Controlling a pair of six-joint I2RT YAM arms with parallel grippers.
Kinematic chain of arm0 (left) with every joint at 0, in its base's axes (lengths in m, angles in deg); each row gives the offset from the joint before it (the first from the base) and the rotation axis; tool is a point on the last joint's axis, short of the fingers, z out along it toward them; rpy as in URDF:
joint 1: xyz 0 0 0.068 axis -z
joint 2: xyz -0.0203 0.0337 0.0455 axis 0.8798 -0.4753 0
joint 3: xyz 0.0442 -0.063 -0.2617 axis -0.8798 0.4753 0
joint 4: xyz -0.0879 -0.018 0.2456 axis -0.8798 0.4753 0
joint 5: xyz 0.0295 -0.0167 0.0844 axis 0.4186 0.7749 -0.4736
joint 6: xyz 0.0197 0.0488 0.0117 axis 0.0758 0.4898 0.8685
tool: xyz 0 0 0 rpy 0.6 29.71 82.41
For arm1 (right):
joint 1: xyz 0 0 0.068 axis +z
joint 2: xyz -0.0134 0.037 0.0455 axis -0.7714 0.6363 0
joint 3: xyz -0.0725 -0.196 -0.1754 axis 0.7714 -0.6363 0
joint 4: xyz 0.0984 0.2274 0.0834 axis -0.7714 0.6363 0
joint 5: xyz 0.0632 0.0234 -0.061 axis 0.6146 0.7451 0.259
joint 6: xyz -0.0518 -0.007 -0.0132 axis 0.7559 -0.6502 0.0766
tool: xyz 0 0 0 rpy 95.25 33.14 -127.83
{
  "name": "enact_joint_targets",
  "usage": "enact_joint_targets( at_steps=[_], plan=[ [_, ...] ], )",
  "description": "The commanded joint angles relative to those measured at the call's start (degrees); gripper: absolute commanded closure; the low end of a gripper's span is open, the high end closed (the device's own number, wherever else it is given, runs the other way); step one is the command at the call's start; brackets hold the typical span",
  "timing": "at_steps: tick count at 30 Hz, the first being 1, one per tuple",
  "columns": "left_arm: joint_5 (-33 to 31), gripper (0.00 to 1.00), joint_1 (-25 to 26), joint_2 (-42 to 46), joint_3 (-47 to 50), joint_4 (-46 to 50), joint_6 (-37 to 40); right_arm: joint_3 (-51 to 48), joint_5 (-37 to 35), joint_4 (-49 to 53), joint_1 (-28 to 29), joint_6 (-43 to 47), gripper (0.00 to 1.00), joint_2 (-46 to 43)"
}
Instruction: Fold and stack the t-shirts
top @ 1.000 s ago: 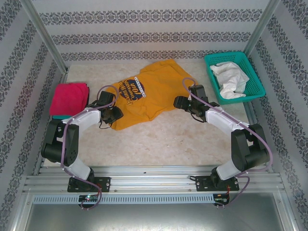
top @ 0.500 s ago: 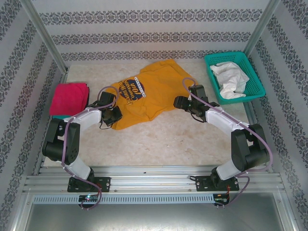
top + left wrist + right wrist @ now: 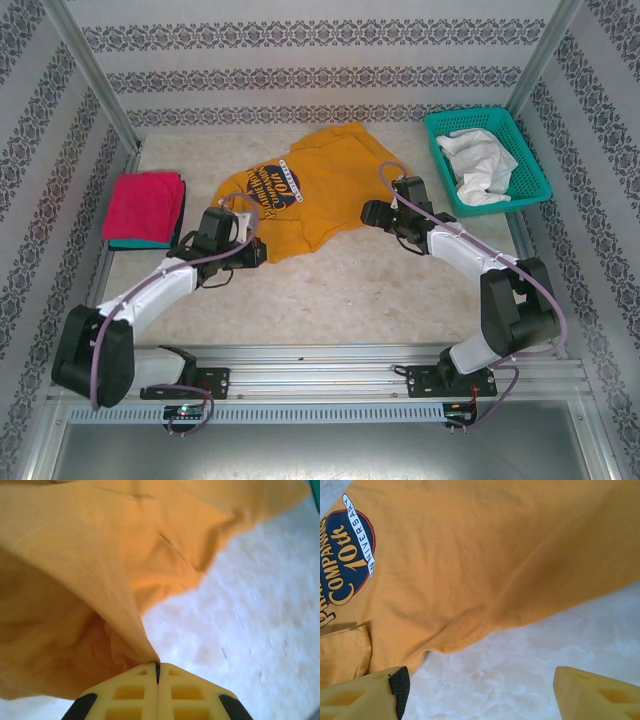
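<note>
Pinching the near-left edge of the orange shirt (image 3: 320, 185), the left gripper (image 3: 157, 672) is pressed together on cloth; the shirt lies central, running far-right, with the right gripper (image 3: 368, 212) spread just beside its right edge.

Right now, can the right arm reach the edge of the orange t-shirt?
Probably yes. The right gripper is open just beside the orange t-shirt, with bare table between them and nothing in the way.

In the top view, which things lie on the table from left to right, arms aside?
Folded magenta cloth t-shirt → mustard-orange t-shirt with dark round logo → teal plastic lattice basket holding white cloth.
</note>
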Motion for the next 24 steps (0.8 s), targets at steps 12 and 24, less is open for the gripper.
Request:
enact_joint_targets(
  at_steps=[12,24],
  plan=[
    [-12.1,0.0,3.4,17.4,9.4,4.2,-5.9,8.3,2.8,-0.6,6.6,5.5,0.21,7.0],
    [-19.0,0.0,-13.3,22.9,12.9,12.8,-28.1,32.6,-0.5,8.5,25.0,16.9,0.23,28.3]
  ],
)
